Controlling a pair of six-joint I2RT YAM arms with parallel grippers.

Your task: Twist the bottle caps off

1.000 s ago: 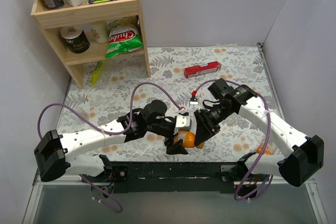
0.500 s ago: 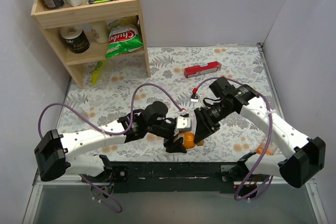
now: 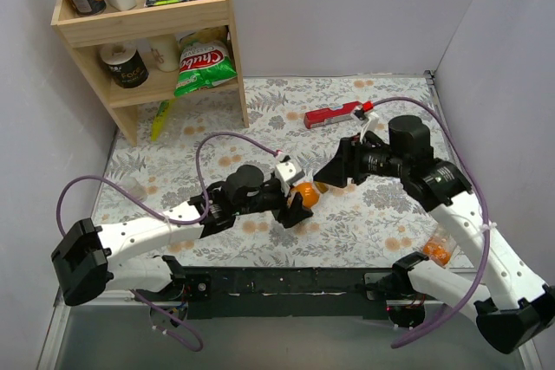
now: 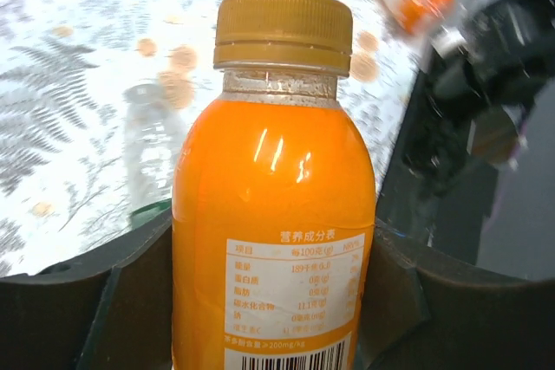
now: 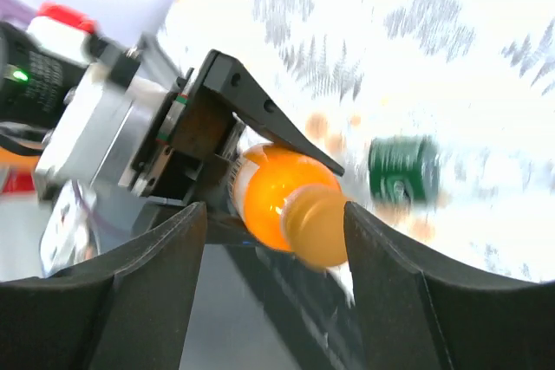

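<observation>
Top view. Pair of tools was bunched low at 6 o'clock, by the front edge of the counter, the right one down over the bottle. Both have since come away from that spot.

- Left tool: has carried the short orange bottle up toward mid-counter. Clamped on the body, a dark jaw on each flank in its wrist view. Bottle held off the cloth, neck aimed toward 2 o'clock.
- Orange cap: on the neck, seated square, collar ring below it. No gap visible.
- Right tool: has backed off to the bottle's 2 o'clock and spread from narrow to wide. Its wrist view looks straight at the cap end, a jaw well out on each side and nothing held. Whether the tips reach as far as the cap, cannot tell.
- Slim orange bottle lies at 4 o'clock by the right arm.

Reading: grip on the cap let go with the cap not off. Probably a re-set between twists, so this cap is still to do.
</observation>
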